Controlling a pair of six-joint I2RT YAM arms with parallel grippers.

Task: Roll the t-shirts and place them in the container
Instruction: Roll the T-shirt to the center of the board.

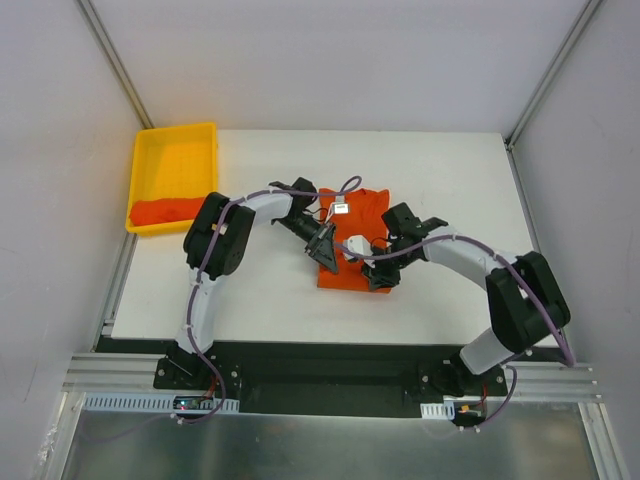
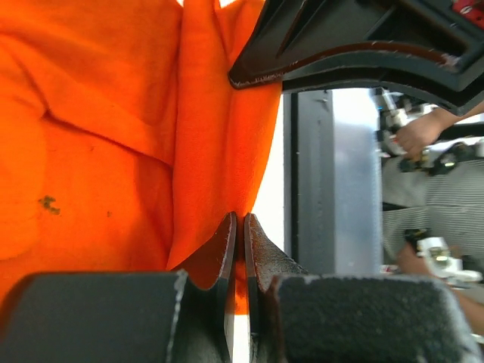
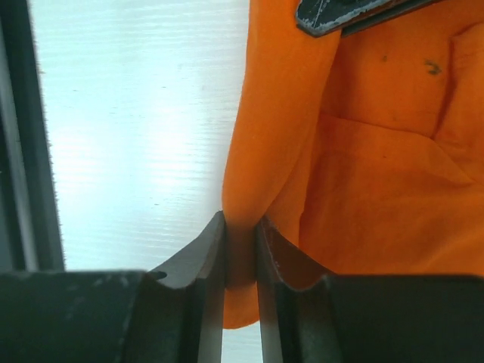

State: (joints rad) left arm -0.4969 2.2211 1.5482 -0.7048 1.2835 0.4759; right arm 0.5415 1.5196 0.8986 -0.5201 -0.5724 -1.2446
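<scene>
White table point(image 1: 270, 300) — t-shirt point(image 1: 345, 278) (orange), tray point(image 1: 175, 130)

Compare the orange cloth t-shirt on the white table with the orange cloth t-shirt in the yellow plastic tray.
On the table, the first t-shirt lies flat, a long folded panel; in the tray, the second t-shirt is a low bundle. The left gripper and right gripper pinch the first t-shirt; nothing touches the second t-shirt. Both are plain orange.
</scene>
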